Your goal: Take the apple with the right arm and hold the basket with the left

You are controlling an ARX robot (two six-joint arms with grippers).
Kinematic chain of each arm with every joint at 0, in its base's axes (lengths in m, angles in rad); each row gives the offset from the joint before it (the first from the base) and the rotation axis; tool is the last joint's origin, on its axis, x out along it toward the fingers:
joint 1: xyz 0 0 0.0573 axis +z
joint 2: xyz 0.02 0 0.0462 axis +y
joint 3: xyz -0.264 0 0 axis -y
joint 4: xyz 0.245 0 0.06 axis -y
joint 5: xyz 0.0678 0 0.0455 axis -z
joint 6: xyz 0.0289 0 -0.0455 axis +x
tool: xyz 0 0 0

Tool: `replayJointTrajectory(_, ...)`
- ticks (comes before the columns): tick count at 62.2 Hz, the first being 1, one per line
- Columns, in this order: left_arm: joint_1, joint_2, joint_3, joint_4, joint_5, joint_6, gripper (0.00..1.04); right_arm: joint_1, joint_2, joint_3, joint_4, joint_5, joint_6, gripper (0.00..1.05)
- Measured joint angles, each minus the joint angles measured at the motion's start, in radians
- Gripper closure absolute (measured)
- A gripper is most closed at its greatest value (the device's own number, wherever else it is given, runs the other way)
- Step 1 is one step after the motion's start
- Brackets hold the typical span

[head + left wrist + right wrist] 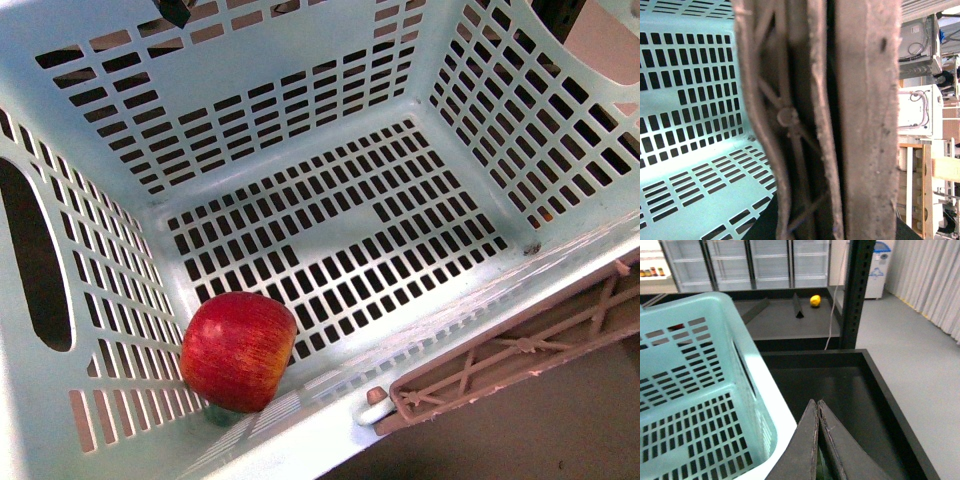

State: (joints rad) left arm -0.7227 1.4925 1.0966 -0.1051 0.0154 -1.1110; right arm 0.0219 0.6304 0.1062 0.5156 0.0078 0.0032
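The apple (238, 350) lies on the slotted floor of the basket (300, 140), tucked into the near left corner and seemingly resting against both walls there. The right gripper (818, 440) is outside the basket, just beside its rim and over a dark bin (875, 390). Its fingers are pressed together with nothing between them. The left wrist view is filled by the brown handle (865, 125) at very close range with the basket wall behind it. The left gripper's fingers show at the bottom edge, on either side of the handle, but whether it has the handle clamped cannot be told. In the front view the handle lies along the near right rim.

The corner is probably the main hazard. With walls on two sides of the apple there is little room to slip a finger down between fruit and plastic, and a fingertip could catch in a slot or land on the rim. A round, smooth apple pinched off centre may squirt out and roll across the floor. If the right gripper goes in closed as it is, it would only push the fruit harder into the corner, so it needs to spread before it descends. If the left hold on the handle is loose or absent, the basket may slide or tip when the right arm presses into it, since the handle appears hinged at the rim and would steady the basket poorly.
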Motion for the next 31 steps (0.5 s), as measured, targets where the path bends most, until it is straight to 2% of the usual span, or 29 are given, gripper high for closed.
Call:
replayJointTrajectory(28,0.0,0.0,0.0,0.0,0.0,0.0,0.89,-0.019,-0.209,-0.072,-0.137,-0.006,0.0,1.03)
replayJointTrajectory(31,0.0,0.0,0.0,0.0,0.0,0.0,0.89,-0.019,-0.221,-0.089,-0.117,-0.006,0.0,1.03)
